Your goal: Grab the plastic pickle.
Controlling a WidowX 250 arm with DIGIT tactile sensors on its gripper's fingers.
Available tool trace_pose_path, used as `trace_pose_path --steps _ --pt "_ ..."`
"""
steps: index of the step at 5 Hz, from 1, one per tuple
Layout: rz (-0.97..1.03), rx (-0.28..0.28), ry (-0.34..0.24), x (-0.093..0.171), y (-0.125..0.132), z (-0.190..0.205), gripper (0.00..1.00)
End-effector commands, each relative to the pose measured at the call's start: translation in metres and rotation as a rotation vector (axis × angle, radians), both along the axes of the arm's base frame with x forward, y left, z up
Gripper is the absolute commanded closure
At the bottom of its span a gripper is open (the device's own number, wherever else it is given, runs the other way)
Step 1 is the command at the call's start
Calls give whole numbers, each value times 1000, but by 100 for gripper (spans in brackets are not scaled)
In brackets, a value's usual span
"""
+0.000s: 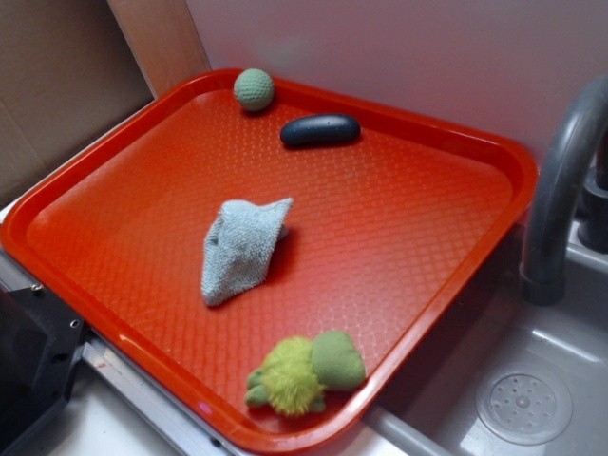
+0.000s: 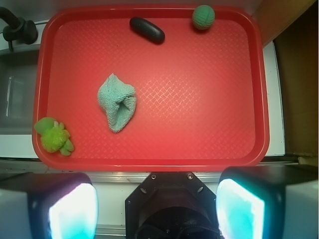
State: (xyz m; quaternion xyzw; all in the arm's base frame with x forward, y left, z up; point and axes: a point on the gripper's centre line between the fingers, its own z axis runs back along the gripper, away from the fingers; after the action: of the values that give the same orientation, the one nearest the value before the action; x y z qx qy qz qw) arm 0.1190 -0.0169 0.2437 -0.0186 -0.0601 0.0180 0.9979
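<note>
In the wrist view, the layout is described from left to right. A faucet (image 2: 17,27) stands over the sink, beside the left edge of the red tray (image 2: 259,89). A fuzzy yellow-green plush toy (image 2: 54,136) lies in the tray's near left corner. A crumpled pale blue cloth (image 2: 118,102) rests left of the tray's centre. The plastic pickle (image 2: 147,30) lies flat against the far rim, angled slightly and apart from everything else. A green knitted ball (image 2: 203,17) sits in the far right corner.

The gripper (image 2: 157,209) is held high above the tray's near edge with its jaws spread wide, touching nothing. This raised position appears to be chosen so that the whole tray is surveyed. The pickle's clear surroundings should permit an unobstructed descent.
</note>
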Motion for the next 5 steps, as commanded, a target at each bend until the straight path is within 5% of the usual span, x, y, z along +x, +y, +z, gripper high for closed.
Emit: trace_pose_path --steps 1,3,5 --pt "0 0 0 0 0 0 0" --pt "-233 -106 -196 74 36 -48 0" --pt "-233 -106 -196 74 36 -48 0"
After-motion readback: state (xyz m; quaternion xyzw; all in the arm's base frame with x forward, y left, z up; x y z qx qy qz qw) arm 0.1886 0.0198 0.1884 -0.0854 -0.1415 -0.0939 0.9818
